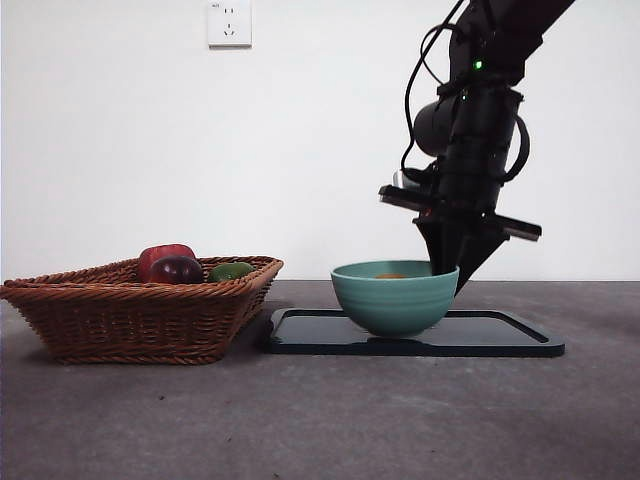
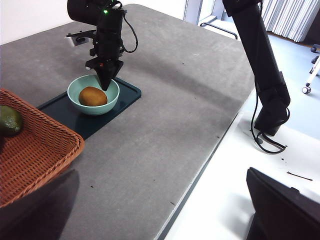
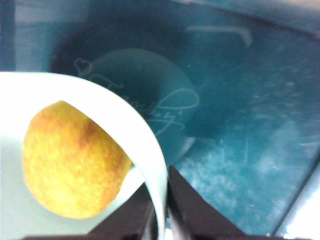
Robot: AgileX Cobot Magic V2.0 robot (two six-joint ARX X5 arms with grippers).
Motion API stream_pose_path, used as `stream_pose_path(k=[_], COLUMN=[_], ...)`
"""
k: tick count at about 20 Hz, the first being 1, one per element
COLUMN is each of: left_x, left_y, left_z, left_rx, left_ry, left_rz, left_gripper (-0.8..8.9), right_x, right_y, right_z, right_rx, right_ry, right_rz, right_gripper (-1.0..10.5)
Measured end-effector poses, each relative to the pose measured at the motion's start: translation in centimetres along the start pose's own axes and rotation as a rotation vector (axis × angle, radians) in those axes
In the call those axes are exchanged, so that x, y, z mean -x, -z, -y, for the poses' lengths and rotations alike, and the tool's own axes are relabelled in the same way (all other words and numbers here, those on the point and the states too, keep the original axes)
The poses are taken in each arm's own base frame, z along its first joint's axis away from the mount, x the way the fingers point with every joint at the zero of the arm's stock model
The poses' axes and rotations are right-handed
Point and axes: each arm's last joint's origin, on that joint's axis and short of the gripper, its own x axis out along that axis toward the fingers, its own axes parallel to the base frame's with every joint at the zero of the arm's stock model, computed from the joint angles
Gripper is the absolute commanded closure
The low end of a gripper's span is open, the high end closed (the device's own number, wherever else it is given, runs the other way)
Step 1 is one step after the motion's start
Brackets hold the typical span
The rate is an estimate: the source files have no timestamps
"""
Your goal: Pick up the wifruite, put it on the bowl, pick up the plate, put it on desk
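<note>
Bowl (image 1: 394, 296) sits on dark tray (image 1: 500, 335) beside wicker basket (image 1: 130, 310); bare desk (image 1: 320, 420) around tray. Wifruite (image 2: 93, 96) lies inside bowl. Right gripper (image 1: 452, 275) pinches bowl rim, one jaw inside, one outside, wifruite just beside inner jaw. Left gripper: jaws spread, well apart from bowl.

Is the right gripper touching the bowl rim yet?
Touching. In the right wrist view the right gripper has its fingers closed on the bowl rim, one each side; the wifruite lies inside.

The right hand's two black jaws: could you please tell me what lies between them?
The bowl's rim wall, with the wifruite inside the bowl beside it; the right wrist view shows this.
</note>
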Motion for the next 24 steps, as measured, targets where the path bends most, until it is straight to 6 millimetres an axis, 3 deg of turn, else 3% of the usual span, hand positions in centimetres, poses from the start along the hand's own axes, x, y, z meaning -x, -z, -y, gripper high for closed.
stream_pose_path(k=[4, 7, 9, 10, 12, 14, 17, 19, 21, 24], left_x=[0.0, 0.0, 0.0, 0.0, 0.0, 0.0, 0.0, 0.0, 0.0, 0.0], left_y=[0.0, 0.0, 0.0, 0.0, 0.0, 0.0, 0.0, 0.0, 0.0, 0.0], left_z=[0.0, 0.0, 0.0, 0.0, 0.0, 0.0, 0.0, 0.0, 0.0, 0.0], left_rx=[0.0, 0.0, 0.0, 0.0, 0.0, 0.0, 0.0, 0.0, 0.0, 0.0], left_ry=[0.001, 0.001, 0.001, 0.001, 0.001, 0.001, 0.001, 0.001, 0.001, 0.001], left_rz=[0.0, 0.0, 0.0, 0.0, 0.0, 0.0, 0.0, 0.0, 0.0, 0.0], left_gripper=[2.51, 2.51, 2.51, 2.51, 2.51, 2.51, 2.51, 2.51, 2.51, 2.51], right_x=[-0.9, -1.0, -0.7, 0.2, 4.5, 10.0, 15.9, 20.1, 22.2, 22.4], right_y=[-0.4, -0.2, -0.1, 0.0, 1.1, 3.6, 7.8, 12.2, 16.3, 21.1], right_z=[0.2, 0.2, 0.3, 0.2, -0.6, -1.5, -2.6, -3.8, -4.4, -4.5], right_rx=[0.004, 0.002, 0.003, 0.008, 0.026, 0.039, 0.053, 0.087, 0.123, 0.168], right_ry=[-0.012, 0.001, 0.035, 0.07, 0.106, 0.157, 0.206, 0.213, 0.192, 0.171], right_rz=[-0.011, -0.027, -0.022, 0.003, 0.101, 0.201, 0.29, 0.403, 0.472, 0.494], right_gripper=[9.2, 5.9, 5.1, 4.5, 4.3, 3.8, 3.7, 3.8, 3.8, 3.8])
